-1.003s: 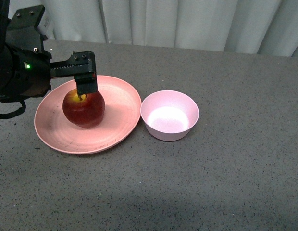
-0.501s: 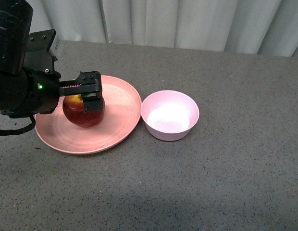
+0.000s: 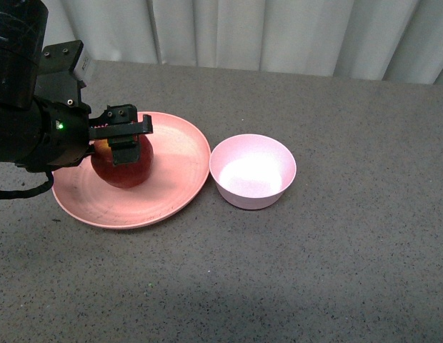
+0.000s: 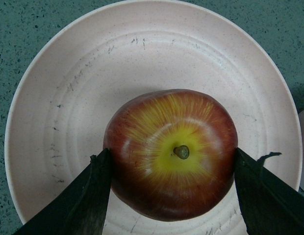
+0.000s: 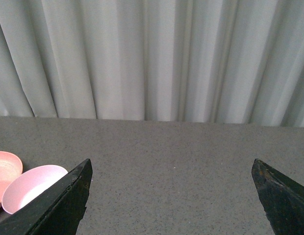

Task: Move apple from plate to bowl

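The dark red apple (image 3: 123, 167) sits on the wide salmon-pink plate (image 3: 175, 182) at the left of the table. My left gripper (image 3: 121, 146) reaches down over it and is shut on the apple. In the left wrist view the apple (image 4: 171, 152) shows its yellow patch and stem, with a black finger (image 4: 95, 196) pressed against each side, above the plate (image 4: 83, 83). The small pale pink bowl (image 3: 252, 171) stands just right of the plate, empty. My right gripper (image 5: 171, 196) is open and empty above bare table; the bowl (image 5: 32, 186) lies off to one side of it.
The grey speckled table (image 3: 336, 250) runs wide to the right and front of the bowl. A pale curtain (image 3: 264, 32) hangs behind the table's far edge. The plate's rim nearly touches the bowl.
My left gripper has come down from above the apple's top and closed its fingers around the apple's sides. The apple, plate and bowl stay where they were.
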Action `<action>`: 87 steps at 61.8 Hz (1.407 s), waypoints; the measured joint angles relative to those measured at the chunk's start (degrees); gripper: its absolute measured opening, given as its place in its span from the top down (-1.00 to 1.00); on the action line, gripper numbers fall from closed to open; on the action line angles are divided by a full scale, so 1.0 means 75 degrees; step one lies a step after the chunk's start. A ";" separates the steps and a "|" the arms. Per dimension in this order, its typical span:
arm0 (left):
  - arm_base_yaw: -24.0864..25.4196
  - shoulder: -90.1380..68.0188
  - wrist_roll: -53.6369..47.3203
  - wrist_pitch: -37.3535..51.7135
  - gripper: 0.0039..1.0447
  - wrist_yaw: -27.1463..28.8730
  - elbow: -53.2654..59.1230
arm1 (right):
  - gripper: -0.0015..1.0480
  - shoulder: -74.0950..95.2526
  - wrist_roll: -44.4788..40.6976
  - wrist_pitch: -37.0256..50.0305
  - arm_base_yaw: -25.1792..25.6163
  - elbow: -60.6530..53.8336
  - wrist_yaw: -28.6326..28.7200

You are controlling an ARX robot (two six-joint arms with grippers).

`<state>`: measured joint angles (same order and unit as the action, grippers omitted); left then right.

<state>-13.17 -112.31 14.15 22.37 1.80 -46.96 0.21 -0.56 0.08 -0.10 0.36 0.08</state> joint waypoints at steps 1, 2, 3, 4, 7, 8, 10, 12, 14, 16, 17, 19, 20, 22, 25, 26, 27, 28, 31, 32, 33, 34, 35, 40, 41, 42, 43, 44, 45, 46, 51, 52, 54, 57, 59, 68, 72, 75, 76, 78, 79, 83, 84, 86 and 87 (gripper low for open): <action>-0.0015 0.0012 0.0003 -0.0015 -0.23 -0.0003 0.0000 | -0.82 0.0000 0.0000 0.0000 0.0000 0.0000 0.0000; -0.0035 0.0032 0.0006 -0.0041 -0.23 -0.0012 0.0000 | -0.82 0.0000 0.0000 0.0000 0.0000 0.0000 0.0000; -0.0055 0.0047 0.0006 -0.0055 -0.23 -0.0020 0.0000 | -0.82 0.0000 0.0000 0.0000 0.0000 0.0000 0.0000; -0.0064 0.0061 0.0009 -0.0064 -0.23 -0.0029 0.0000 | -0.82 0.0000 0.0000 0.0000 0.0000 0.0000 0.0000; -0.0131 0.0134 0.0026 -0.0119 -0.23 -0.0061 -0.0012 | -0.82 0.0000 0.0000 0.0000 0.0000 0.0000 0.0000; -0.0146 0.0149 0.0032 -0.0134 -0.23 -0.0067 -0.0017 | -0.82 0.0000 0.0000 0.0000 0.0000 0.0000 0.0000; -0.0184 0.0195 0.0052 -0.0152 -0.23 -0.0082 -0.0038 | -0.82 0.0000 0.0000 0.0000 0.0000 0.0000 0.0000; -0.0227 0.0251 0.0090 -0.0181 -0.23 -0.0079 -0.0067 | -0.82 0.0000 0.0000 0.0000 0.0000 0.0000 0.0000; -0.0254 0.0289 0.0117 -0.0198 -0.23 -0.0085 -0.0096 | -0.82 0.0000 0.0000 0.0000 0.0000 0.0000 0.0000; -0.0291 0.0338 0.0166 -0.0224 -0.23 -0.0122 -0.0149 | -0.82 0.0000 0.0000 0.0000 0.0000 0.0000 0.0000; -0.0321 0.0376 0.0201 -0.0242 -0.23 -0.0137 -0.0181 | -0.82 0.0000 0.0000 0.0000 0.0000 0.0000 0.0000; -0.0364 0.0428 0.0251 -0.0256 -0.23 -0.0189 -0.0236 | -0.82 0.0000 0.0000 0.0000 0.0000 0.0000 0.0000; -0.0379 0.0446 0.0283 -0.0271 -0.23 -0.0192 -0.0256 | -0.82 0.0000 0.0000 0.0000 0.0000 0.0000 0.0000; -0.0428 0.0507 0.0338 -0.0303 -0.23 -0.0227 -0.0309 | -0.82 0.0000 0.0000 0.0000 0.0000 0.0000 0.0000; -0.0498 0.0574 0.0396 -0.0341 -0.23 -0.0248 -0.0382 | -0.82 0.0000 0.0000 0.0000 0.0000 0.0000 0.0000; -0.0539 0.0612 0.0423 -0.0361 -0.23 -0.0254 -0.0420 | -0.82 0.0000 0.0000 0.0000 0.0000 0.0000 0.0000; -0.0560 0.0632 0.0425 -0.0370 -0.23 -0.0256 -0.0431 | -0.82 0.0000 0.0000 0.0000 0.0000 0.0000 0.0000; -0.0606 0.0662 0.0446 -0.0391 -0.23 -0.0254 -0.0463 | -0.82 0.0000 0.0000 0.0000 0.0000 0.0000 0.0000; -0.0708 0.0697 0.0498 -0.0437 -0.22 -0.0259 -0.0542 | -0.82 0.0000 0.0000 0.0000 0.0000 0.0000 0.0000; -0.0766 0.0711 0.0501 -0.0455 -0.22 -0.0259 -0.0586 | -0.82 0.0000 0.0000 0.0000 0.0000 0.0000 0.0000; -0.0799 0.0711 0.0501 -0.0466 -0.22 -0.0259 -0.0612 | -0.82 0.0000 0.0000 0.0000 0.0000 0.0000 0.0000; -0.0831 0.0711 0.0504 -0.0481 -0.22 -0.0262 -0.0635 | -0.82 0.0000 0.0000 0.0000 0.0000 0.0000 0.0000; -0.0895 0.0711 0.0510 -0.0510 -0.22 -0.0268 -0.0682 | -0.82 0.0000 0.0000 0.0000 0.0000 0.0000 0.0000; -0.1139 0.0697 0.0527 -0.0586 -0.22 -0.0268 -0.0857 | -0.82 0.0000 0.0000 0.0000 0.0000 0.0000 0.0000; -0.1212 0.0679 0.0533 -0.0597 -0.22 -0.0265 -0.0921 | -0.82 0.0000 0.0000 0.0000 0.0000 0.0000 0.0000; -0.1241 0.0676 0.0533 -0.0603 -0.22 -0.0265 -0.0947 | -0.82 0.0000 0.0000 0.0000 0.0000 0.0000 0.0000; -0.1271 0.0673 0.0539 -0.0609 -0.22 -0.0265 -0.0976 | -0.82 0.0000 0.0000 0.0000 0.0003 0.0000 0.0000; -0.1343 0.0644 0.0548 -0.0632 -0.22 -0.0265 -0.1046 | -0.82 0.0000 0.0000 0.0000 0.0000 0.0000 0.0000; -0.1381 0.0632 0.0551 -0.0641 -0.22 -0.0265 -0.1081 | -0.82 0.0000 0.0000 0.0000 0.0000 0.0000 0.0000; -0.1448 0.0606 0.0554 -0.0659 -0.22 -0.0265 -0.1151 | -0.82 0.0000 0.0000 0.0000 0.0000 0.0000 0.0000; -0.1693 0.0469 0.0551 -0.0743 -0.22 -0.0245 -0.1411 | -0.82 0.0000 0.0000 0.0000 0.0000 0.0000 0.0000; -0.1757 0.0425 0.0551 -0.0758 -0.22 -0.0245 -0.1475 | -0.82 0.0000 0.0000 0.0000 0.0000 0.0000 0.0000; -0.1851 0.0358 0.0542 -0.0778 -0.22 -0.0245 -0.1559 | -0.82 0.0000 0.0000 0.0000 0.0000 0.0000 0.0000; -0.1993 0.0239 0.0533 -0.0807 -0.22 -0.0245 -0.1676 | -0.82 0.0000 0.0000 0.0000 0.0000 0.0000 0.0000; -0.2092 0.0137 0.0527 -0.0816 -0.22 -0.0242 -0.1740 | -0.82 0.0000 0.0000 0.0000 0.0000 0.0000 0.0000; -0.2363 -0.0271 0.0370 -0.0857 -0.22 -0.0181 -0.1868 | -0.82 0.0000 0.0000 0.0000 0.0000 0.0000 0.0000; -0.2407 -0.0367 0.0321 -0.0880 -0.22 -0.0181 -0.1891 | -0.82 0.0000 0.0000 0.0000 0.0000 0.0000 0.0000; -0.2448 -0.0446 0.0297 -0.0880 -0.22 -0.0181 -0.1891 | -0.82 0.0000 0.0000 0.0000 0.0000 0.0000 0.0000; -0.2454 -0.0460 0.0291 -0.0880 -0.22 -0.0181 -0.1891 | -0.82 0.0000 0.0000 0.0000 0.0000 0.0000 0.0000; -0.2468 -0.0498 0.0286 -0.0880 -0.22 -0.0172 -0.1891 | -0.82 0.0000 0.0000 0.0000 0.0000 0.0000 0.0000; -0.2471 -0.0507 0.0283 -0.0880 -0.22 -0.0169 -0.1891 | -0.82 0.0000 0.0000 0.0000 0.0000 0.0000 0.0000; -0.2500 -0.0560 0.0265 -0.0880 -0.22 -0.0143 -0.1891 | -0.82 0.0000 0.0000 0.0000 0.0000 0.0000 0.0000; -0.2503 -0.0565 0.0259 -0.0880 -0.22 -0.0131 -0.1891 | -0.82 0.0000 0.0000 0.0000 0.0000 0.0000 0.0000; -0.2518 -0.0595 0.0201 -0.0877 -0.22 -0.0090 -0.1891 | -0.82 0.0000 0.0000 0.0000 0.0000 0.0000 0.0000; -0.2518 -0.0615 0.0154 -0.0874 -0.22 -0.0076 -0.1894 | -0.82 0.0000 0.0000 0.0000 0.0000 0.0000 0.0000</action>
<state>-32.05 -116.92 15.31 15.81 1.23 -61.17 0.21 -0.56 0.08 -0.10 0.36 0.08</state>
